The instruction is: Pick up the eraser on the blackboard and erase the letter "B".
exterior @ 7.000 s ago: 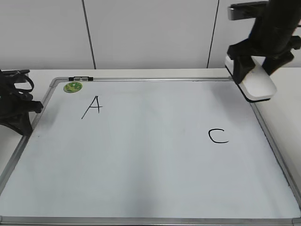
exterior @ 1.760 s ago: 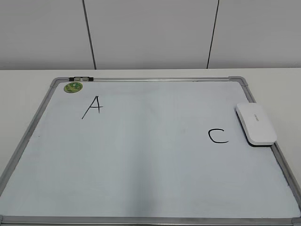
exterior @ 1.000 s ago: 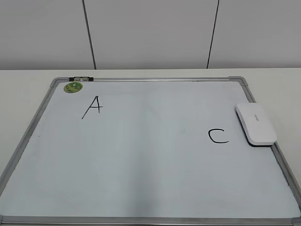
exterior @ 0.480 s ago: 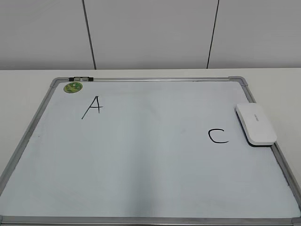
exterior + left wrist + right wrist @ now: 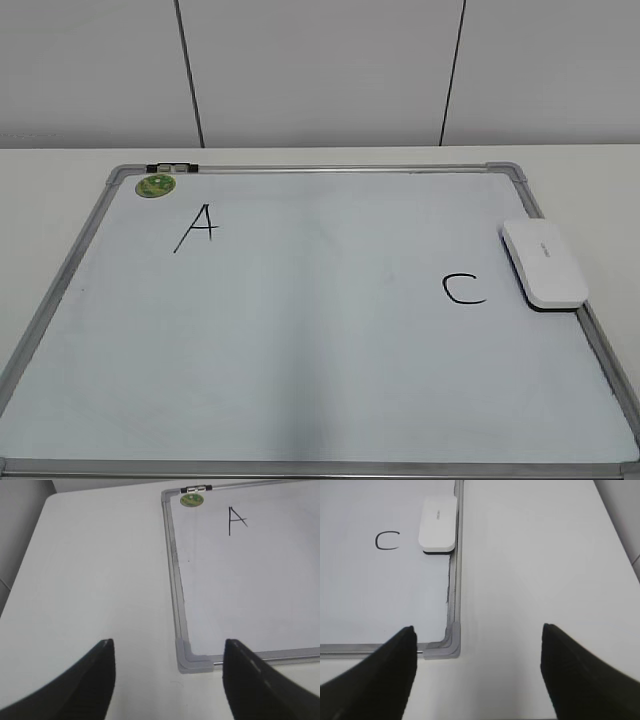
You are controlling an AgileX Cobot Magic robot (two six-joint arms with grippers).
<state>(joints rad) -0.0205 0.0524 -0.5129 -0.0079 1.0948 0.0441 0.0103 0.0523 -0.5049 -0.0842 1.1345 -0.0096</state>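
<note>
A pale bench (image 5: 60,170) is backed by a white panelled wall (image 5: 320,70) with dark vertical seams; the blackboard (image 5: 300,400), white with a silver-grey frame, is laid flat on the bench and fills most of the exterior view; the eraser (image 5: 544,263) is seen lying on the board at its right edge, partly over the frame, white top up and dark underside showing as a thin line along its near end; a black "C" (image 5: 464,289) is written just left of the eraser, apart from it; a black "A" (image 5: 197,227) is written near the far left corner; a round green magnet (image 5: 155,184) is stuck above the "A", beside a small clip (image 5: 172,167) on the frame; no "B" is seen on the board, the middle being plain white; neither arm is seen in the exterior view; in the left wrist view the left tool (image 5: 167,680) is held over the bench by the board's near left corner cap (image 5: 192,660), its dark fingers spread wide with nothing between them; in the right wrist view the right tool (image 5: 477,672) is held by the near right corner cap (image 5: 445,647), fingers likewise wide apart and holding nothing, the eraser well ahead of it
</note>
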